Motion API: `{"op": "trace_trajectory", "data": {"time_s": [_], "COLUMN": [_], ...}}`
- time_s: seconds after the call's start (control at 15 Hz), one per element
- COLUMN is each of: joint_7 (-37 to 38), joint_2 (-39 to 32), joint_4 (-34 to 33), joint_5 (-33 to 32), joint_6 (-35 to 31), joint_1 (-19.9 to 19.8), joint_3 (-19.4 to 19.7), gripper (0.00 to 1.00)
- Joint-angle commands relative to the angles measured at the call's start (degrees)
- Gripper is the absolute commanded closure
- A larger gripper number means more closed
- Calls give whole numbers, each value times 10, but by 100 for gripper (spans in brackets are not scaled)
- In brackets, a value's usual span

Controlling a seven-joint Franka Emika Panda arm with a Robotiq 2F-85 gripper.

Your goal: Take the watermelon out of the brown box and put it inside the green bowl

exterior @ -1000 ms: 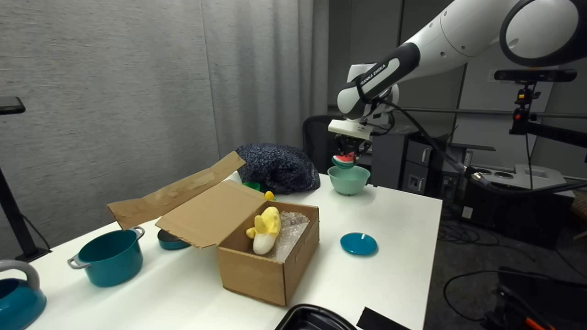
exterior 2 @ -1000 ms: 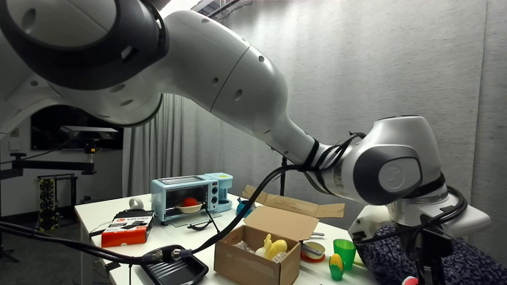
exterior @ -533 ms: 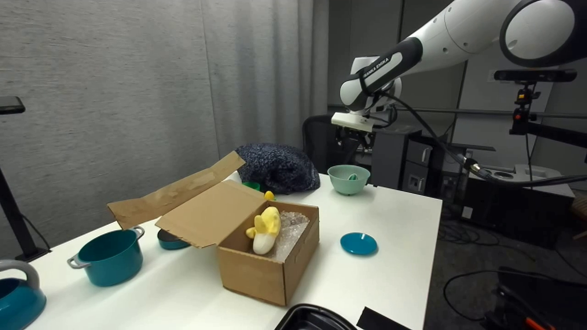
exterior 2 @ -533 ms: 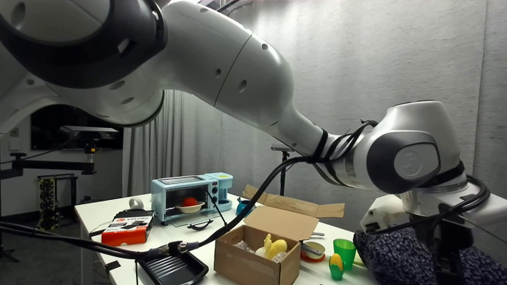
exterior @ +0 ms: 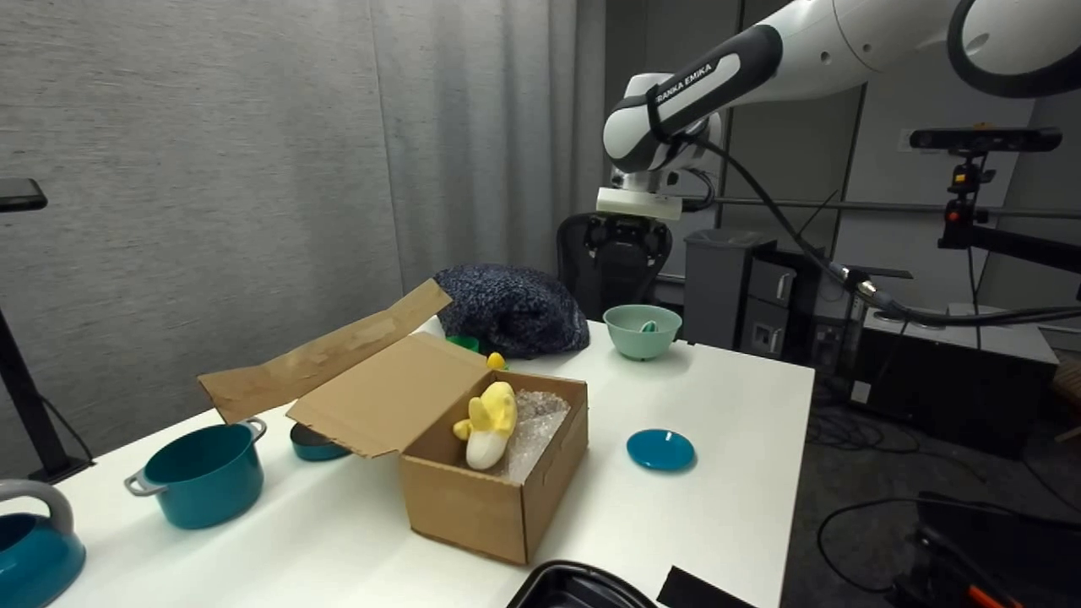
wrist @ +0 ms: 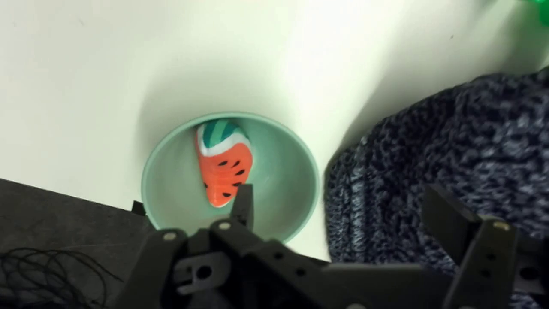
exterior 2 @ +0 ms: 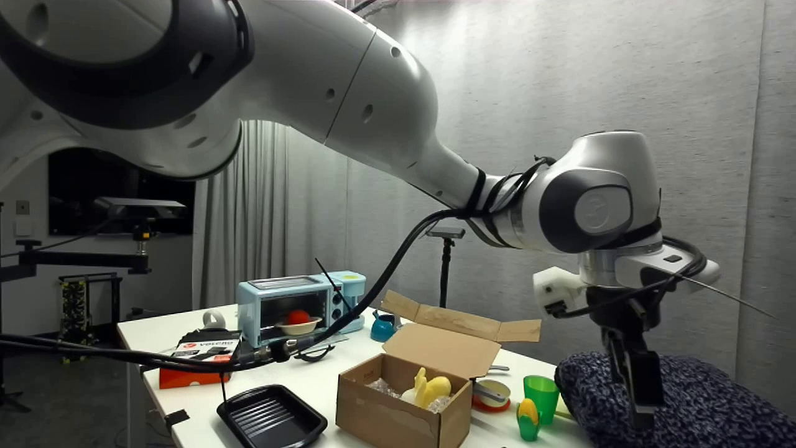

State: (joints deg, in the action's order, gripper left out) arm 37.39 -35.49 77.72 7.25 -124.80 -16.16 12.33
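Observation:
The watermelon [wrist: 225, 169], a red wedge with black seeds and a striped green rind, lies inside the green bowl [wrist: 283, 171], against its wall. In an exterior view only a bit of the watermelon [exterior: 649, 326] shows within the mint-green bowl [exterior: 633, 344] at the far table corner. My gripper [wrist: 339, 188] is open and holds nothing, its fingers spread wide. It hangs above the bowl, apart from it, one finger overlapping the bowl in the wrist view. The brown box [exterior: 464, 511] stands open-flapped mid-table, holding yellow toy pieces [exterior: 491, 426] and bubble wrap.
A dark knitted cloth [wrist: 429, 141] is heaped right beside the bowl. A teal disc [exterior: 660, 449] and teal pot [exterior: 207, 477] sit on the table. A green cup [exterior 2: 542, 398], toy corn [exterior 2: 528, 417], black tray [exterior 2: 273, 417] and toy oven [exterior 2: 283, 311] stand around the box.
A second ago the watermelon was in my gripper just over the bowl. The jaws have since opened, the watermelon has dropped into the bowl, and the gripper has risen and shifted toward the cloth.

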Motion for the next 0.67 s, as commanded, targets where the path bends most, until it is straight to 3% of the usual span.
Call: {"op": "trace_trajectory", "data": {"time_s": [0.0,0.33,0.6], "joint_7": [-84,-187,-177], "joint_2": [18,60,54], "joint_4": [-6,6,-4], "joint_5": [6,8,4], "joint_6": [39,79,78], "joint_1": [10,15,22], "joint_3": [-21,-35,-28], "gripper": [0,0,0]}}
